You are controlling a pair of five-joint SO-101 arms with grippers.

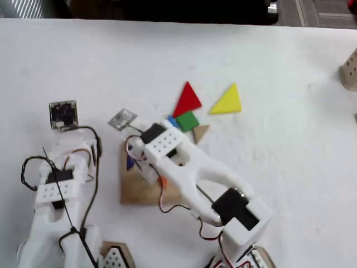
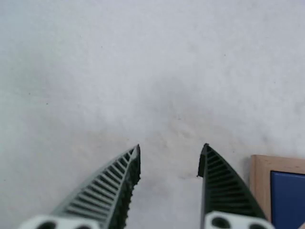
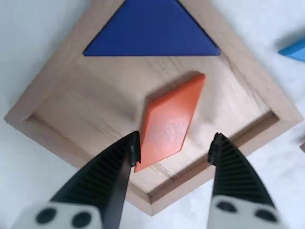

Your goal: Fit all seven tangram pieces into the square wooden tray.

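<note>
The square wooden tray (image 3: 57, 90) lies under my right arm (image 1: 184, 167). Inside it, a dark blue triangle (image 3: 150, 28) fills one corner and an orange parallelogram (image 3: 169, 121) lies on the tray floor. My right gripper (image 3: 174, 143) hangs open just above the orange piece, with one fingertip at its edge and the other apart from it. My left gripper (image 2: 169, 160) stands open over bare white table, beside a corner of the tray (image 2: 259, 167). Behind the tray lie a red triangle (image 1: 187, 100), a yellow triangle (image 1: 227, 100), a green square (image 1: 187, 120), a light blue piece (image 1: 173, 121) and a tan triangle (image 1: 199, 132).
A perforated wooden object (image 1: 350, 70) stands at the right edge of the white table (image 1: 279, 167). Cables trail around the left arm (image 1: 56, 190). The table's far edge runs along the back.
</note>
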